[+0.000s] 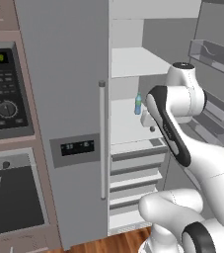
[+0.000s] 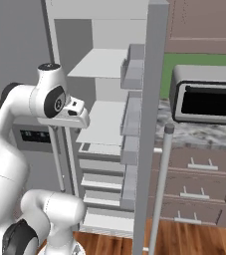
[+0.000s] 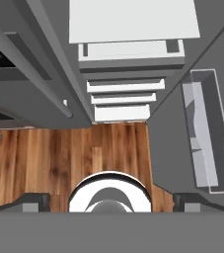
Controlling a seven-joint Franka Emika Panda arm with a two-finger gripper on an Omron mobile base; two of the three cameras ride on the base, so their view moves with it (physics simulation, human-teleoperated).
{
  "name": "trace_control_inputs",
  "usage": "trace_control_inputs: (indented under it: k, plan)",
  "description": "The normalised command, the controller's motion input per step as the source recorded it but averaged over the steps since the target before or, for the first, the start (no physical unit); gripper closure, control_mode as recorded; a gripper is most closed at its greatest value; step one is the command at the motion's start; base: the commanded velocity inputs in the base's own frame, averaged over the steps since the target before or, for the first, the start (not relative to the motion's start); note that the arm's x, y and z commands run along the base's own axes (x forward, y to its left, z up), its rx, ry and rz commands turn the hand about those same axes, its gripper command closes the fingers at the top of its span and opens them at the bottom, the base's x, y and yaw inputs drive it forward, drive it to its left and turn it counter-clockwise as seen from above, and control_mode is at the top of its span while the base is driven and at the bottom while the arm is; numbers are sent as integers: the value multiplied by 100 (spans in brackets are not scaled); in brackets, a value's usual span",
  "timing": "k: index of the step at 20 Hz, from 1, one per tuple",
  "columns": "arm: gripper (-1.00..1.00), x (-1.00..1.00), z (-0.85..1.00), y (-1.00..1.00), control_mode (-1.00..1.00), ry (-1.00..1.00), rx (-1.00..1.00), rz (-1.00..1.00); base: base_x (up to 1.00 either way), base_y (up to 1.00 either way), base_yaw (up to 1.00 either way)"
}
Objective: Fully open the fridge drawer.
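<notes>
Tall grey fridge (image 1: 64, 99) with a long vertical bar handle and small dark display panel, standing with its right-hand door swung wide and white inner shelves exposed. Wide, shallow white fridge drawer (image 1: 135, 154) with flat white top and grey front strip, sitting uppermost in a stack of similar drawers just under the lowest shelf; front edge only slightly proud of the drawers below it, seen also in the hand view (image 3: 131, 53) and the right base view (image 2: 100, 151). Small blue bottle (image 1: 138, 104) upright on the shelf above the drawer. Grey door-shelf bins (image 2: 131, 112) lined along the inside of the open door (image 2: 152, 124). End effector (image 1: 149, 121) held in front of the shelf, above the drawer and apart from it, pointing down toward the wooden floor (image 3: 59, 158); fingers spread wide at both lower corners of the hand view, with nothing between them. Brown cabinet (image 1: 19, 148) with black microwave and oven to the left of the fridge. Silver toaster oven (image 2: 206, 94) on the marble surface (image 2: 204, 137) to the right.
</notes>
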Motion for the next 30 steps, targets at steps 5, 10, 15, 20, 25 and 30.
trace_control_inputs:
  k: [5, 10, 15, 20, 25, 30]
  plan:
    - [-100, 1, 0, 0, -100, 0, 0, 0, 0, 0, 0]
    - [-100, 1, -7, -3, -100, 0, 1, 0, 0, 0, 0]
    - [-100, 11, -23, -11, -100, 0, 5, -1, 0, 0, 0]
    - [-100, 21, -13, -21, -100, 0, 1, 0, 0, 0, 0]
    - [-100, 21, -4, -29, -100, 0, 0, 0, 0, 0, 0]
    - [-100, 17, -13, -33, -100, 0, 0, 0, 0, 0, 0]
